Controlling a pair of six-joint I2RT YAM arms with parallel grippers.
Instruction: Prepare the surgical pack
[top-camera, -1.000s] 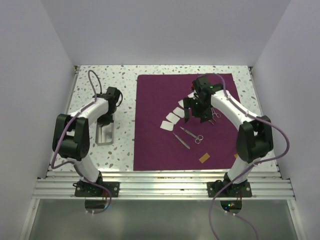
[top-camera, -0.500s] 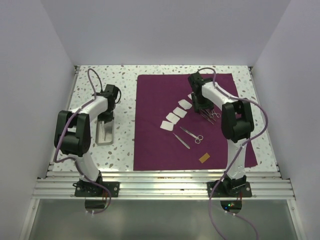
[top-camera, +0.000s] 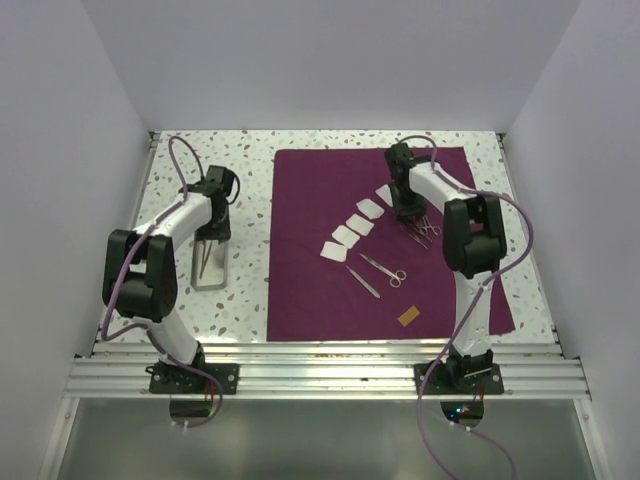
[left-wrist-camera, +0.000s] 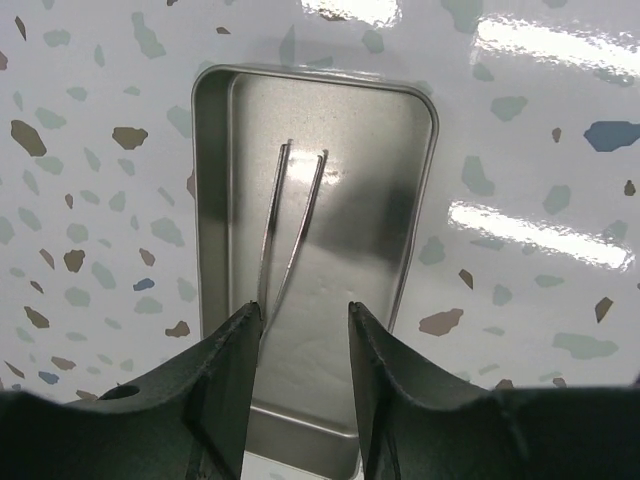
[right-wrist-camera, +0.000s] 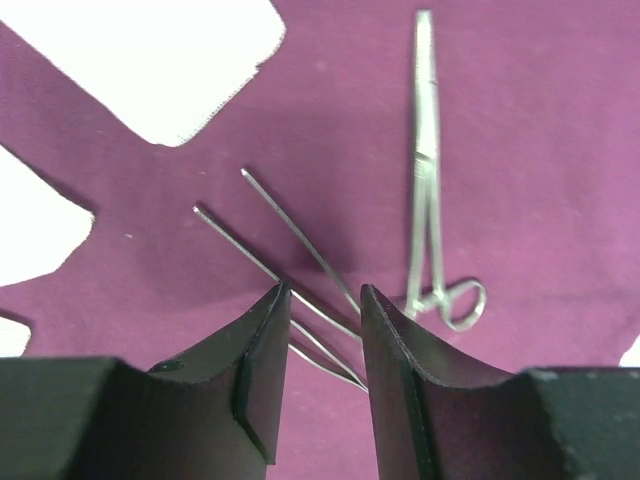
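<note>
The dark purple cloth (top-camera: 320, 290) lies spread right of centre. The steel tray (top-camera: 222, 270) sits on the speckled table at the left, with thin steel forceps (left-wrist-camera: 290, 220) lying inside it. My left gripper (left-wrist-camera: 305, 315) is open and empty just above the tray's far end. My right gripper (right-wrist-camera: 322, 295) is open and low over the cloth, its fingertips either side of another pair of forceps (right-wrist-camera: 290, 250). Ring-handled forceps (right-wrist-camera: 428, 200) lie just right of them. White gauze squares (top-camera: 352, 228) lie in a diagonal row, with scissors (top-camera: 388, 271) and more forceps (top-camera: 364, 282) nearer.
A small orange-brown tab (top-camera: 408, 316) lies on the cloth near its front edge. White walls close in the table at the back and both sides. A metal rail runs along the near edge by the arm bases.
My right gripper has swung right from above the gauze and come down over the forceps on the cloth. My left gripper has opened above the tray.
</note>
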